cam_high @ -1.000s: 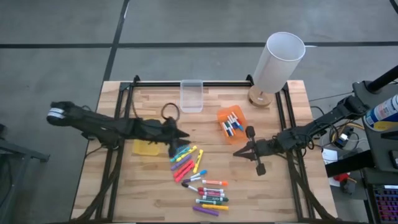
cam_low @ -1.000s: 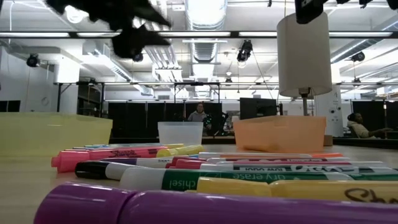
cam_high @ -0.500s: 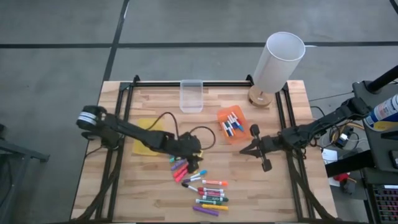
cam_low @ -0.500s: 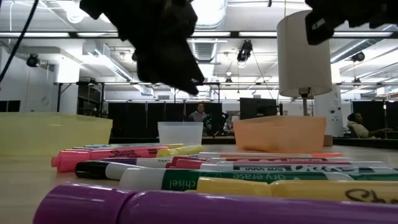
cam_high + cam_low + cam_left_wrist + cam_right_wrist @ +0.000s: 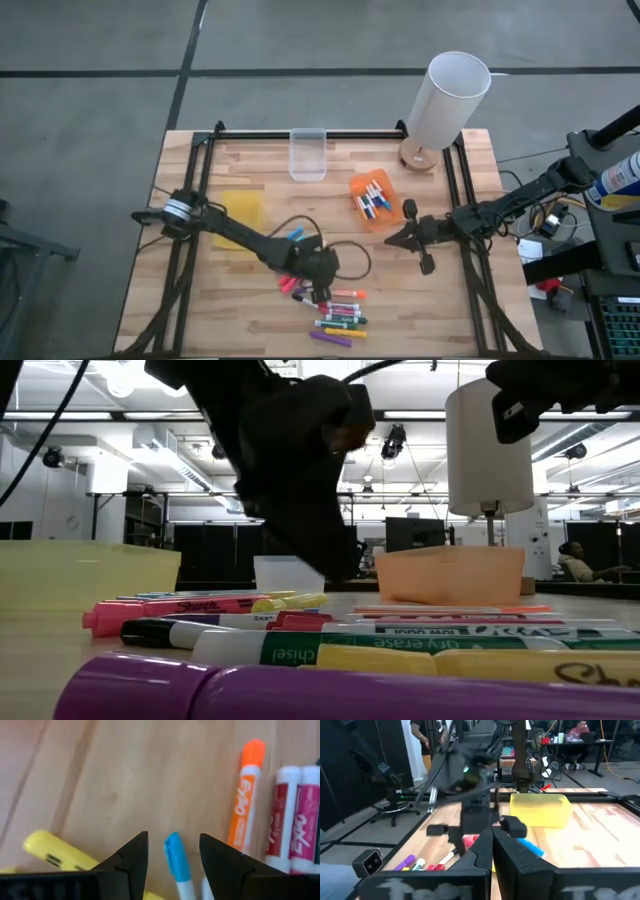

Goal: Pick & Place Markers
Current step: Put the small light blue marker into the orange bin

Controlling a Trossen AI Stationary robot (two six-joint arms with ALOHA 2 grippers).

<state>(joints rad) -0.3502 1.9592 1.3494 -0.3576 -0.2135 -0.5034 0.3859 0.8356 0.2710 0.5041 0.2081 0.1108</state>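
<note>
Several markers (image 5: 335, 308) lie in a loose pile on the wooden table, near its front edge. My left gripper (image 5: 318, 290) hangs low over the pile, open and tipped down. In the left wrist view its fingers (image 5: 172, 851) stand on either side of the blue cap (image 5: 176, 859) of a slim marker lying on the table, without touching it. An orange marker (image 5: 246, 795) and a yellow highlighter (image 5: 52, 851) lie beside it. My right gripper (image 5: 392, 241) waits shut, level, right of the pile.
An orange bin (image 5: 372, 198) holds several slim markers. A yellow bin (image 5: 238, 218) stands at the left and a clear bin (image 5: 308, 153) at the far edge. A white lamp (image 5: 445, 100) stands at the far right. Black rails (image 5: 452, 190) run along the table's sides.
My left gripper has swung from right of the yellow bin toward the table's right and near edge, sinking and tipping down until it hangs low over the marker pile. It has stayed open.
</note>
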